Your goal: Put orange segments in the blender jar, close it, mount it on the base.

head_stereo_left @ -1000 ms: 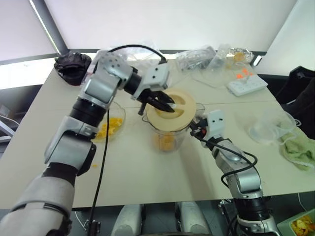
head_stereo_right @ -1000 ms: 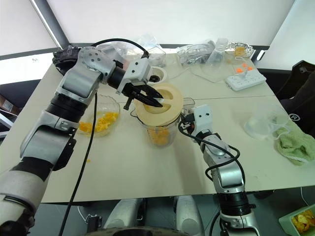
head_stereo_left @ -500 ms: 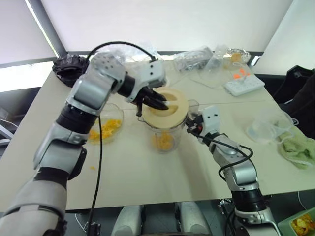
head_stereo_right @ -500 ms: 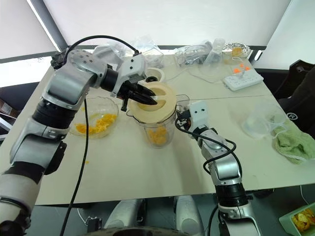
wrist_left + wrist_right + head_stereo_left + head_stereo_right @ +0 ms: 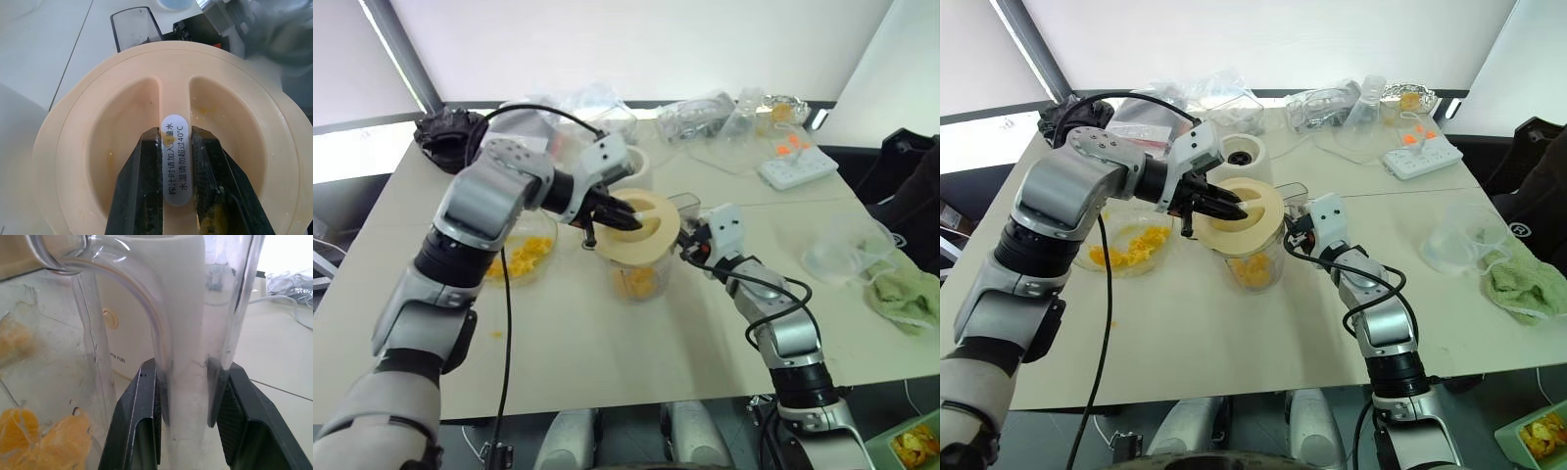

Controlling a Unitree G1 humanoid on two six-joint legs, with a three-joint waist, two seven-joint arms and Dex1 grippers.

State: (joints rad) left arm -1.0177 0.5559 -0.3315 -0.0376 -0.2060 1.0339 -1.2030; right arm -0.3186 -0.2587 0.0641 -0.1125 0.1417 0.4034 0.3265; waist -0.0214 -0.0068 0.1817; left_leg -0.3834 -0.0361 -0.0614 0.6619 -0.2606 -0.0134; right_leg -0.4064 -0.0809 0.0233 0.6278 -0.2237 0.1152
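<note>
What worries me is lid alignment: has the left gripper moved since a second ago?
Yes. Still shut on the lid tab, the left gripper swung left: its wrist overlapped the white base before, now sits beside it.

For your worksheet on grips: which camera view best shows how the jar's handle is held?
The right wrist view: the right gripper has its fingers clamped on the blender jar handle, close up. Both eye views show that grip small and side-on behind the lid.
</note>
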